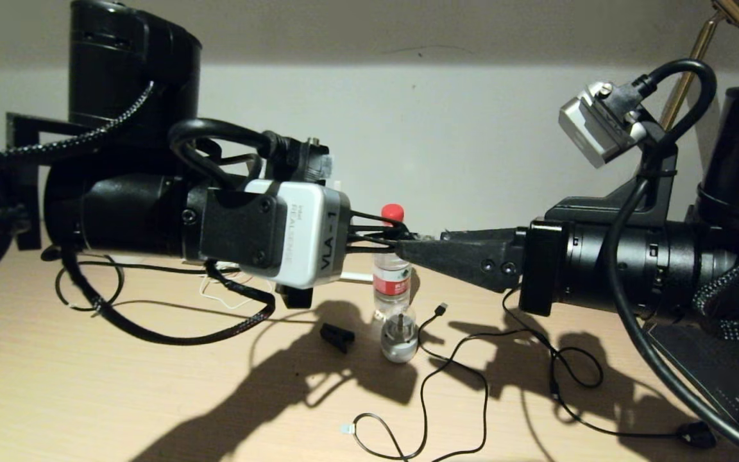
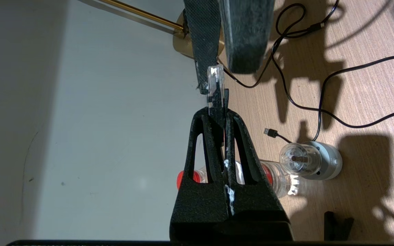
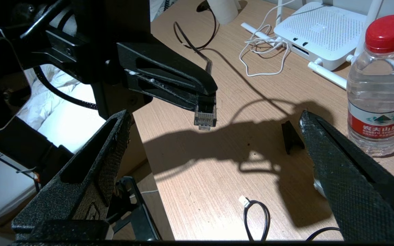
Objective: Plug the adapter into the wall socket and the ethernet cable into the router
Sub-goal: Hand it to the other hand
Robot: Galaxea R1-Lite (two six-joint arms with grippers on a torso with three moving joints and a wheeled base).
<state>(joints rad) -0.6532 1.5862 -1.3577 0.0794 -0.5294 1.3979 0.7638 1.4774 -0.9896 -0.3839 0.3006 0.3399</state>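
Holding the ethernet cable by its clear-tipped plug, our left gripper has its jaws pinched tight on the plug's body, the tip poking out beyond the fingertips; we judge this leaves the contact end free for a port or a handover. Our right gripper hangs just opposite, raised above the wooden table, its jaws spread wide on either side of the plug without touching it; that looks to us like a regrasp being set up, so the plug can be turned to suit the port. The router lies on the table beyond, well apart from both grippers, near the water bottle; a thin white cord coils beside it; neither adapter nor wall socket shows.
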